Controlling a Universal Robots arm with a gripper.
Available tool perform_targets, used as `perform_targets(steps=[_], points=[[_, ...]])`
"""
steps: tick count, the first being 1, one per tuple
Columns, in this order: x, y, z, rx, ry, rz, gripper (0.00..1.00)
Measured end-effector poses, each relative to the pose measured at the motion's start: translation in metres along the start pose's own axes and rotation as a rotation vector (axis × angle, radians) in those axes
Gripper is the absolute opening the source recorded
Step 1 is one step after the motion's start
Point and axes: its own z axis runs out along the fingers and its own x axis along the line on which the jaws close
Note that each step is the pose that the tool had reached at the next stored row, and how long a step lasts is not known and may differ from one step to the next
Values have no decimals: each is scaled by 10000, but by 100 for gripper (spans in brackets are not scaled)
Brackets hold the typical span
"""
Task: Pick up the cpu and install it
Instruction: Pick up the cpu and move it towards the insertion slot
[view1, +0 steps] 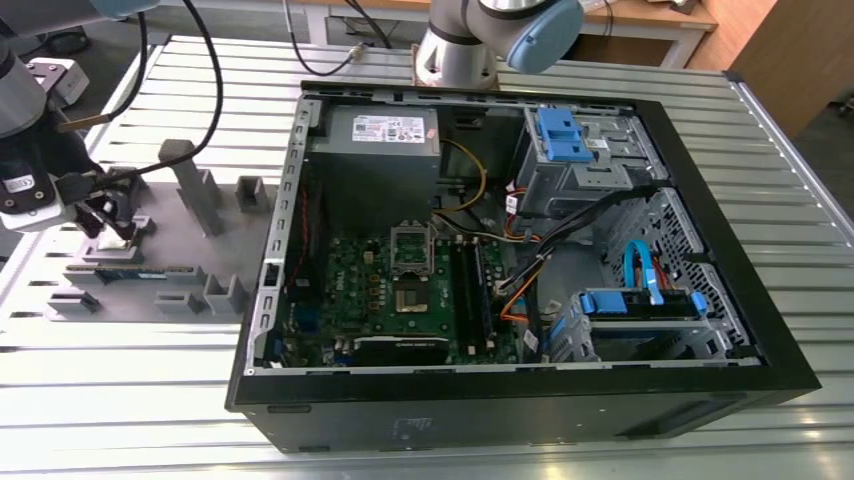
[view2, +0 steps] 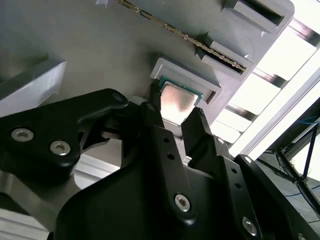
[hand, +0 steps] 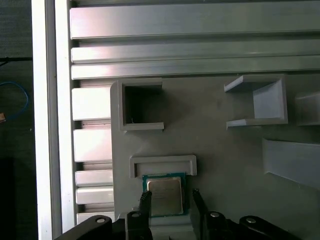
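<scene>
We see the pincer (hand: 170, 202) low over the grey fixture plate (hand: 225, 145). Its two black fingers (hand: 146, 202) are spread and set one on each side of the cpu (hand: 164, 194). The cpu lies flat in a shallow pale nest (hand: 162, 164) on the plate, directly between the fingertips, with its silver top up and a thin green rim showing around it. In the first wrist view a sliver of the plate shows between one finger and the chip's edge. At the other finger we cannot tell whether the pad touches. The chip rests seated in its nest.

Past the nest, farther from the pincer's tips, two open-sided grey holders (hand: 142, 105) rise from the plate.

In the second wrist view the pincer (view2: 176, 105) straddles the cpu (view2: 177, 97) in the same way. Just beyond the tips a long thin memory stick (view2: 182, 36) sits in its own slot on the plate, with its gold contacts showing.

In the exterior view the pincer (view1: 114, 228) hangs over the plate (view1: 174, 275), which lies on the ribbed aluminium bench (view1: 134, 400). The open computer case (view1: 534, 400) lies on the same bench, well apart from the pincer, toward the exterior view's right. Inside it we make out the green motherboard (view1: 400, 290) and, beyond that, the grey power supply box (view1: 380, 135).
</scene>
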Motion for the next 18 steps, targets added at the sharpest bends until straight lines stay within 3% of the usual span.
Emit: perform_targets(steps=[2,4,5,18], points=[[0,0,0,1,0,0,53],[0,0,0,2,1,0,53],[0,0,1,1,0,0,59],[3,0,81,-15,18,-368,59]])
